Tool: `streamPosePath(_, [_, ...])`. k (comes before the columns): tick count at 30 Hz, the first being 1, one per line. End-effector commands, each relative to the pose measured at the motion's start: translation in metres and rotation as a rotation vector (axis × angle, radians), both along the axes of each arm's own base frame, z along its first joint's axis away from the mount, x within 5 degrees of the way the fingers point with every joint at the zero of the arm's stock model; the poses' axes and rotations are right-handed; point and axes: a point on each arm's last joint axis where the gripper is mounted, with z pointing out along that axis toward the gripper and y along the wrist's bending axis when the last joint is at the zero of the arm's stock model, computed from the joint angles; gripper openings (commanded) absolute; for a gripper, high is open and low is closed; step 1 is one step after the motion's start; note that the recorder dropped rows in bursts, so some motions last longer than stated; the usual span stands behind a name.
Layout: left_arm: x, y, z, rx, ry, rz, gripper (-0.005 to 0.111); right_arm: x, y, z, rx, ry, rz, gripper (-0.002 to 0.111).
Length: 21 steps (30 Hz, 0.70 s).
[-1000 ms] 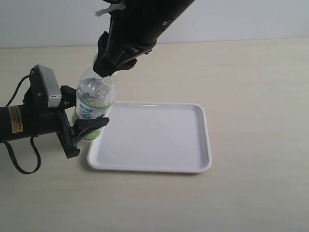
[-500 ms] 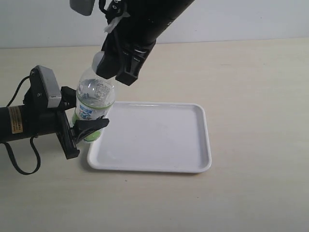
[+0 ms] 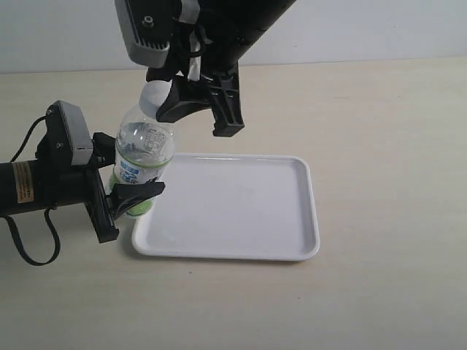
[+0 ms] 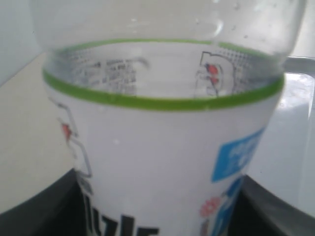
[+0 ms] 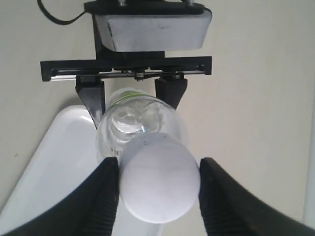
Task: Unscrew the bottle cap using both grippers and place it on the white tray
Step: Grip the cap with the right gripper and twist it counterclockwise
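Note:
The clear bottle [image 3: 143, 146] with its white, blue and green label is held tilted above the table at the white tray's [image 3: 241, 251] left end. My left gripper [image 3: 139, 173] is shut on its labelled lower body; the label [image 4: 162, 147] fills the left wrist view between two black fingers [image 4: 44, 211]. From above, my right gripper [image 3: 157, 103] has come down on the bottle's top. Its two ribbed fingers [image 5: 106, 196] press on either side of the white bottle cap [image 5: 160, 179], which sits on the neck [image 3: 153, 93].
Beige tabletop [image 3: 379, 146] surrounds the tray on all sides. The tray's bare floor [image 5: 54, 162] lies beside the bottle. The left arm's black body with a yellow label [image 3: 24, 181] and looping cable [image 3: 29, 248] lies above the table at the left edge.
My right gripper has turned about the cap, and its grey block has swung into view at the upper left. The bottle and left gripper stay put.

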Motion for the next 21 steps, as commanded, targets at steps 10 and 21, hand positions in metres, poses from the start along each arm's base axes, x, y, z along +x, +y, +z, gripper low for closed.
streamPosePath(10, [-0.0056, -0.0044, 0.0062, -0.047, -0.033, -0.068, 0.000, 0.0044, -0.0021, 0.0036, -0.086, -0.227, 0.228, 0.000])
streamPosePath(21, [-0.0052, -0.0043, 0.0063, -0.048, -0.033, -0.064, 0.000, 0.0044, -0.0021, 0.0036, -0.078, -0.210, 0.204, 0.049])
